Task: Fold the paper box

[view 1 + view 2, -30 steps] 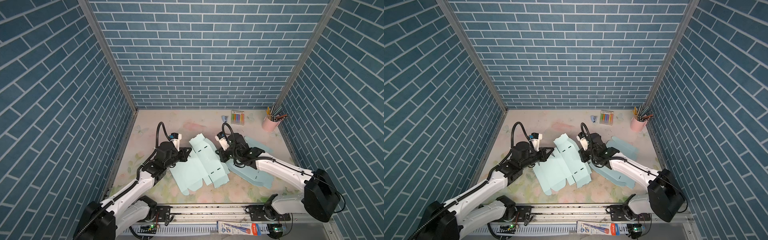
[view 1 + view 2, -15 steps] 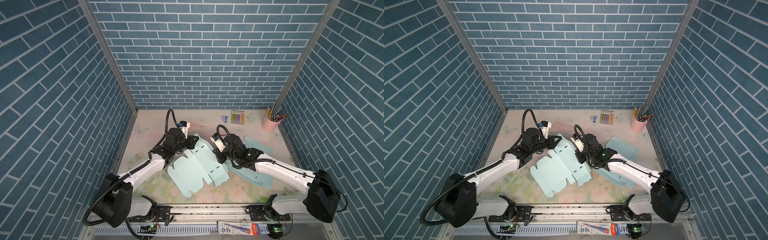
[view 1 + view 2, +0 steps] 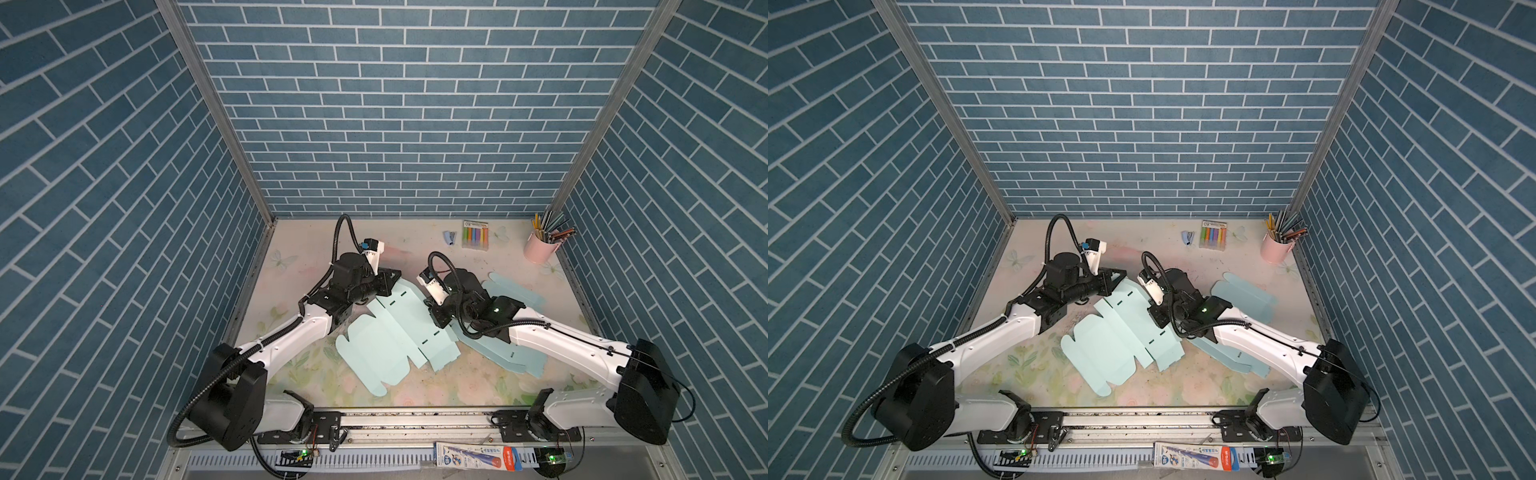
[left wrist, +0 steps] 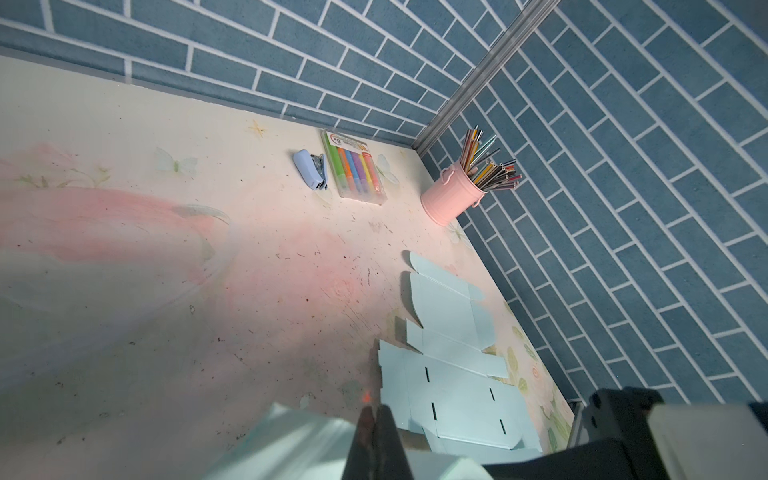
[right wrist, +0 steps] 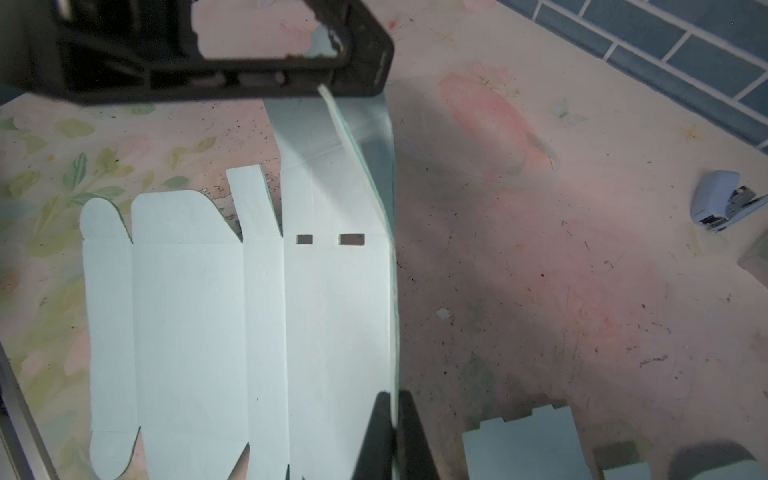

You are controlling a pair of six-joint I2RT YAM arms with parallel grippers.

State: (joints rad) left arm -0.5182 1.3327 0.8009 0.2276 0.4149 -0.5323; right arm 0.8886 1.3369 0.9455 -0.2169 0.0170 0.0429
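Note:
The paper box point(image 3: 395, 340) point(image 3: 1121, 345) is a flat pale blue die-cut sheet in the middle of the table, seen in both top views. Its far long panel point(image 5: 353, 166) is lifted off the table and stands up. My left gripper point(image 3: 392, 277) point(image 3: 1120, 277) point(image 4: 376, 432) is shut empty against that panel's far left end. My right gripper point(image 3: 434, 309) point(image 3: 1155, 316) point(image 5: 391, 432) is shut on the same raised edge, nearer its right end. In the right wrist view the left gripper's black fingers point(image 5: 353, 62) are at the far end of the strip.
A second flat blue sheet point(image 3: 515, 293) point(image 4: 453, 386) lies under the right arm. At the back right stand a pink pencil cup point(image 3: 540, 251), a marker pack point(image 3: 475, 235) and a small stapler point(image 3: 449, 237). Brick walls enclose three sides.
The left arm swung away from the front, moving empty toward the back. The right gripper shifted slightly left with the edge. Both stayed shut.

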